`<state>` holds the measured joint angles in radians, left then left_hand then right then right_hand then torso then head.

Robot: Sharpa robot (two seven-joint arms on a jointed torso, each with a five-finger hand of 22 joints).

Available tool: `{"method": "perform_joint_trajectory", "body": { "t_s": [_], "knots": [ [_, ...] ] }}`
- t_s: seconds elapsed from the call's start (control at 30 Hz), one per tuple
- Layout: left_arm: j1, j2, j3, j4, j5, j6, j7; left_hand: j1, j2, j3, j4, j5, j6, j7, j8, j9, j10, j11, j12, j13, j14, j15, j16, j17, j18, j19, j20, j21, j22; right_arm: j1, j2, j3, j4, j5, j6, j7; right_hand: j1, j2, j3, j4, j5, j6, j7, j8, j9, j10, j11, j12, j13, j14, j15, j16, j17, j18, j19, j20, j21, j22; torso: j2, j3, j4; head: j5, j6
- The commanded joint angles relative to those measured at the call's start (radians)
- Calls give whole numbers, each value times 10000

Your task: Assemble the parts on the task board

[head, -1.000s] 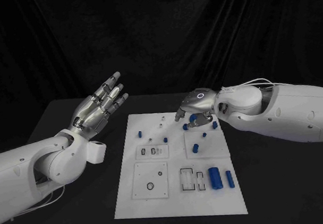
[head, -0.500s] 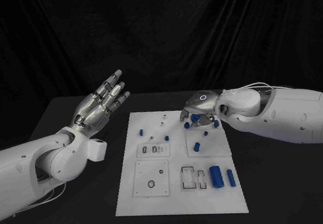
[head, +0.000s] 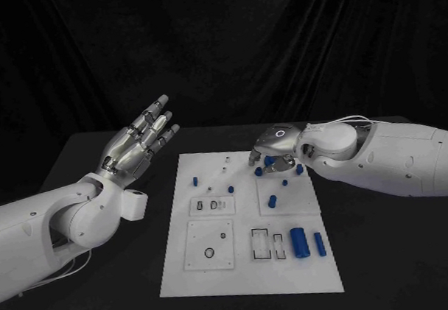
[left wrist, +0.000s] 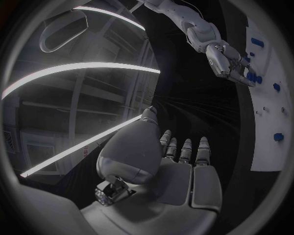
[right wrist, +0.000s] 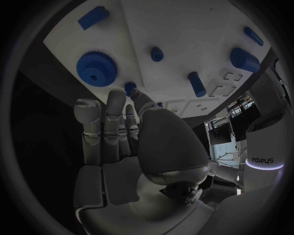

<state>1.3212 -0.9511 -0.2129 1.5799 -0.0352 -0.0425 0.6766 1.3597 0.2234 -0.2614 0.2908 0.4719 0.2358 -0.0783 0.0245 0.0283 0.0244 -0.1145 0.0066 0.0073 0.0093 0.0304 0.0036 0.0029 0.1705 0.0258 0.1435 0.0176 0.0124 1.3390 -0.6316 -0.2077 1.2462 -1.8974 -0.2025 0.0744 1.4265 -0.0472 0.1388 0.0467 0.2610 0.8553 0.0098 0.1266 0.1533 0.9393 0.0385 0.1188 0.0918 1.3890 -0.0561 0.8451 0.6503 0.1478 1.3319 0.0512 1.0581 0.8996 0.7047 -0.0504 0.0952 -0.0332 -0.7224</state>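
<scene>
The task board [head: 247, 227] lies flat at the counter's [head: 405, 256] centre. The right hand [head: 271, 153] hovers over the board's far right corner, fingers [right wrist: 116, 115] curled, holding nothing, beside a blue gear [right wrist: 97, 68]. The left hand [head: 138, 142] is raised off the board's left edge, fingers [head: 157, 124] spread, empty. Blue parts [head: 298, 245] rest near the board's right edge.

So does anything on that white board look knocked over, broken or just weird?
Nothing stands out. The task board lies flat and whole, blue parts rest on it, the right hand works at its far end, and the left hand is raised, holding nothing.
</scene>
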Motion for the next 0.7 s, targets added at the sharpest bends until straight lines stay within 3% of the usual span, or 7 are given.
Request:
{"method": "perform_joint_trajectory", "body": {
  "t_s": [0.03, 0.53, 0.7],
  "knots": [
    [28, 31, 10, -15, -39, 185, 500, 99, 8, 60, 12, 77, -25, 80, 49, 12, -1, 49, -9, -14, -46, 52, -19, -12, 80, -32, 45, 10, -15, -96, 87, 6, -178, -95, -469, 149, 70, 18, 86, 13, -54, 114, 13, 47, 36, 136, -8, 77, 16, -29, -4, 96, 73, -187, -64, 15, 92, 98, -2, 2, -9, 3, 1],
    [28, 33, 10, -56, -39, 218, 461, 138, 20, 78, 10, 151, -25, 110, 49, 12, -4, 88, -9, -14, -54, 45, -22, -15, 80, -42, 36, 3, -19, -314, 312, 7, -604, -95, -828, 371, 91, -112, 518, 142, -196, 603, 94, 224, 290, 658, -87, 291, 42, -12, -52, 296, 277, -219, -86, -21, 326, 487, 8, 1, 3, 5, -94],
    [28, 46, 10, -59, -39, 245, 447, 164, 33, 92, 9, 202, -19, 121, 50, 13, -5, 99, -9, -14, -50, 47, -20, -13, 81, -39, 36, 6, -18, -372, 355, 7, -703, -95, -935, 447, 206, -122, 788, 152, -194, 927, 188, 375, 466, 941, -202, 415, 60, 5, -115, 403, 398, -238, -74, -68, 454, 695, 8, -2, 3, 16, -140]
  ]
}}
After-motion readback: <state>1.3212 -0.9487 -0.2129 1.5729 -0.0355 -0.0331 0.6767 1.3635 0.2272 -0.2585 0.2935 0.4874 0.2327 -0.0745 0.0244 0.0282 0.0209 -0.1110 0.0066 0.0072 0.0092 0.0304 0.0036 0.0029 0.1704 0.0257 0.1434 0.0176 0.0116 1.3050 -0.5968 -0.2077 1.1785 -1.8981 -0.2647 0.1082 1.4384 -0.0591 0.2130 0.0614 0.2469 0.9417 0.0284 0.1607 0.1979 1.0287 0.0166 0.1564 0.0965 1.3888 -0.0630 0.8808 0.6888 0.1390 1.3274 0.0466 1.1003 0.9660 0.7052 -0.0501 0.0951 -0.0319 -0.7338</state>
